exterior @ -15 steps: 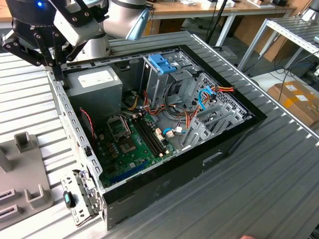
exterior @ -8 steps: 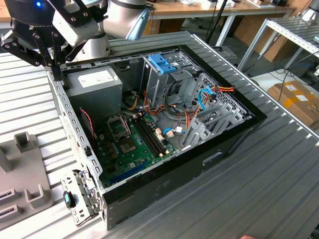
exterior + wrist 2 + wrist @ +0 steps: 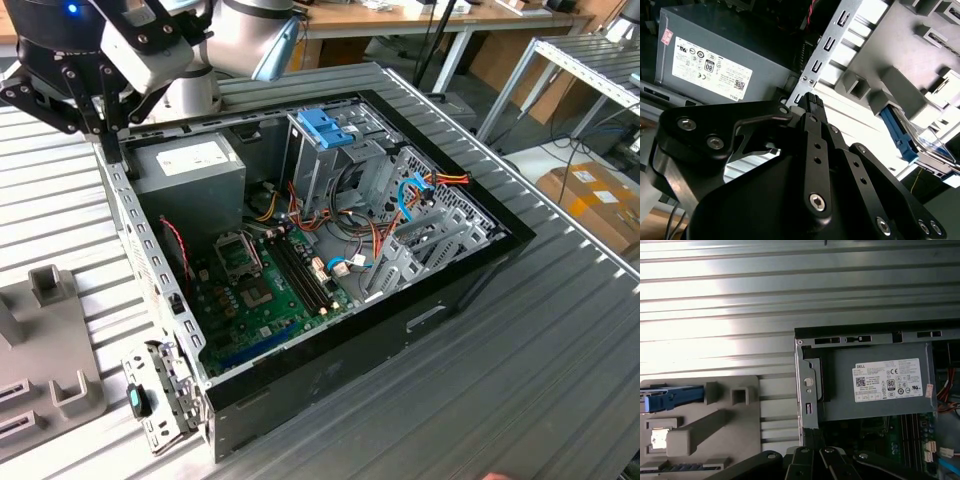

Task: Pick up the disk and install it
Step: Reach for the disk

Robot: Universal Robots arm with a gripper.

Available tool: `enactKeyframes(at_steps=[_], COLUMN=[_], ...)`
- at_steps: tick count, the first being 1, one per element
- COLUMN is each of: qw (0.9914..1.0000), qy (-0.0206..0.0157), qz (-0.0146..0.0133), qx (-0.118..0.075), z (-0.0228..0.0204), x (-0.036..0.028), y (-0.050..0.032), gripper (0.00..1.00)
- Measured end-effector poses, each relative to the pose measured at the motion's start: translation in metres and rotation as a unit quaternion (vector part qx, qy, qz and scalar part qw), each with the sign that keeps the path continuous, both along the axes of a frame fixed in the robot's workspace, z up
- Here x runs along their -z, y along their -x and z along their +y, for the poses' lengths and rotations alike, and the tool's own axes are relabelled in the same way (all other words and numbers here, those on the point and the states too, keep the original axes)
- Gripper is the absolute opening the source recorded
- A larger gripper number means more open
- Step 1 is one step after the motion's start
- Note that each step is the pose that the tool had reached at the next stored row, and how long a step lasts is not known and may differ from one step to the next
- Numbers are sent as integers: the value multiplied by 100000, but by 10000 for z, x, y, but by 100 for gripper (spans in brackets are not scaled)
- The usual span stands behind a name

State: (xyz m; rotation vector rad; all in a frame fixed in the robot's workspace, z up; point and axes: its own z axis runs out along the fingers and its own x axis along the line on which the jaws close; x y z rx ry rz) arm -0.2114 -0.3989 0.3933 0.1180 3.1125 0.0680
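The disk [image 3: 670,398], a flat drive with a bright blue side rail, lies in a slot of the grey fixture [image 3: 715,425] on the table beside the open computer case [image 3: 420,290]. The second wrist view shows the disk [image 3: 920,142] edge-on in that fixture. My black gripper [image 3: 105,120] hangs above the case's back corner by the grey power supply [image 3: 190,165], apart from the disk. In both wrist views its fingers [image 3: 812,102] stand together with nothing between them. The upright drive cage [image 3: 325,140] with its blue top stands inside the case.
The case lies open on a ribbed metal table [image 3: 540,350], with the motherboard [image 3: 260,285] and loose cables [image 3: 400,200] inside. Part of the grey fixture [image 3: 50,350] sits at the exterior view's left. A metal bracket [image 3: 160,395] lies by the case's near corner.
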Motion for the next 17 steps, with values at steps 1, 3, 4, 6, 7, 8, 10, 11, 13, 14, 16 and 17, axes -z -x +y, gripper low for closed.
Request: enactKeyframes(at_steps=[1,3,4,6,7,8,10,11,13,14,16,17], qw=[100000,100000,100000,100000,100000,100000,100000,100000,100000,100000,100000,100000], qy=[-1,1,-1,0,3,0,1,0,2,0,2,1], qz=[0,1,0,1,3,1,1,0,2,-1,2,2], qx=[-3,0,0,-1,0,1,2,0,-2,0,1,0], z=[0,0,0,0,0,0,0,0,0,0,0,0], x=[0,0,0,0,0,0,0,0,0,0,0,0], y=[7,15,17,22,25,26,32,35,41,44,52,55], gripper=[11,11,11,11,11,11,11,11,11,11,11,11])
